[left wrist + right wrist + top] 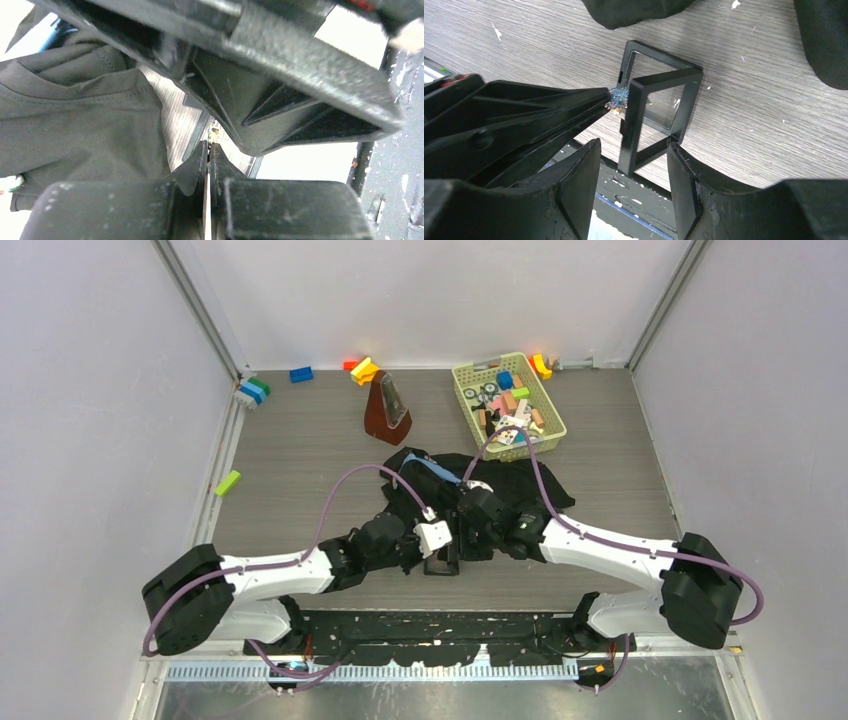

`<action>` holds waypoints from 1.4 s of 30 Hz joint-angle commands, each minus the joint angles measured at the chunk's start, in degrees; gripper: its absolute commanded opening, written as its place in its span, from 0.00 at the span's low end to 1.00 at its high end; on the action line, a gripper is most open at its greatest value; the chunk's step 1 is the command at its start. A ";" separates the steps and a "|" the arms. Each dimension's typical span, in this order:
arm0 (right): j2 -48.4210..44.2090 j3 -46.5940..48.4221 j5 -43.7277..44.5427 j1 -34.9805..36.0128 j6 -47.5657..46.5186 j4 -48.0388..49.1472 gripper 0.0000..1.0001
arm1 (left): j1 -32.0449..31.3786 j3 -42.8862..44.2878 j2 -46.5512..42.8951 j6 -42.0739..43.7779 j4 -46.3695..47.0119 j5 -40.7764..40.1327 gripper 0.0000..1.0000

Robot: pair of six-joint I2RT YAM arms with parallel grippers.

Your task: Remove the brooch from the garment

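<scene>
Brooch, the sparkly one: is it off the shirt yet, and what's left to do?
Done: the brooch is off the black garment, which lies apart from it. In hand: the left end effector is pinched shut on it beside the open black case, whose lid the right end effector straddles. Left: probably placing it in the case and letting go.
</scene>
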 commanded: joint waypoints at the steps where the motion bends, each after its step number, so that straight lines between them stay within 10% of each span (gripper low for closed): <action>1: 1.20 1.46 -0.44 -0.12 0.47 2.08 0.56 | -0.36 -0.24 -2.86 1.03 3.26 1.22 0.00; 29: -1.39 0.16 2.06 -0.03 -0.12 0.06 0.09 | -2.28 3.17 4.41 4.48 1.05 -5.03 0.00; 42: -2.57 -0.46 2.15 -0.03 0.38 0.47 0.02 | -2.96 2.92 4.77 6.22 4.56 -7.99 0.00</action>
